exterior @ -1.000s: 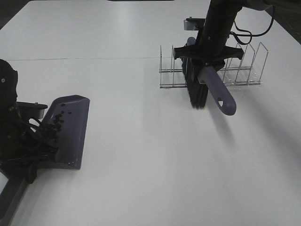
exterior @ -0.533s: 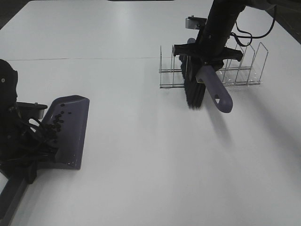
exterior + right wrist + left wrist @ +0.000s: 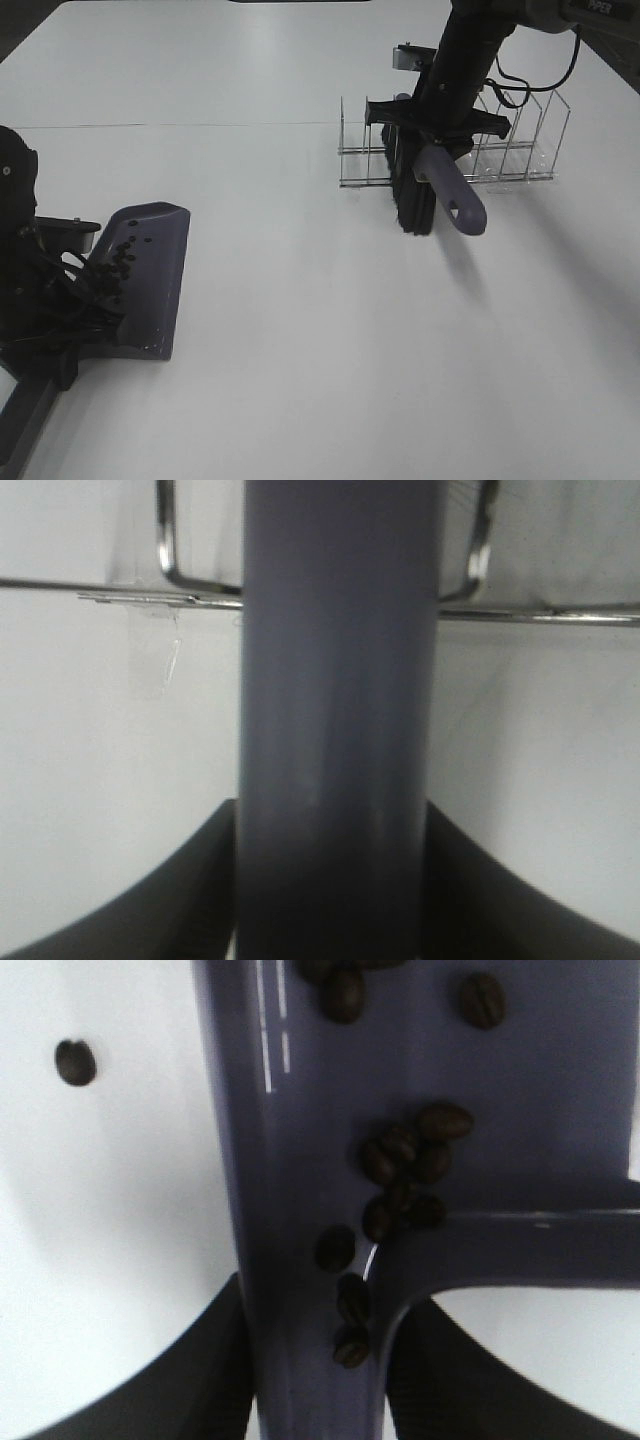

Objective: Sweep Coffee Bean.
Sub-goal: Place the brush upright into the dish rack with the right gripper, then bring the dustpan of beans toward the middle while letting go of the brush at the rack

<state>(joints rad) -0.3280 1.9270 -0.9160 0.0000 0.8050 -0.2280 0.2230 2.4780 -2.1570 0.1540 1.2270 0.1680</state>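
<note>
From up high, the purple dustpan sits on the counter with the coffee beans piled near its handle end. The wire rack has the brush poking out, handle angled toward the camera.

Left wrist: the left gripper's fingers clamp the dustpan handle, beans clustered there, one stray bean on the counter beside it.

Right wrist: the right gripper's fingers pinch the brush handle; bristles hidden.

high view overlooks the table; wrist views sit close on dustpan and brush handle.
</note>
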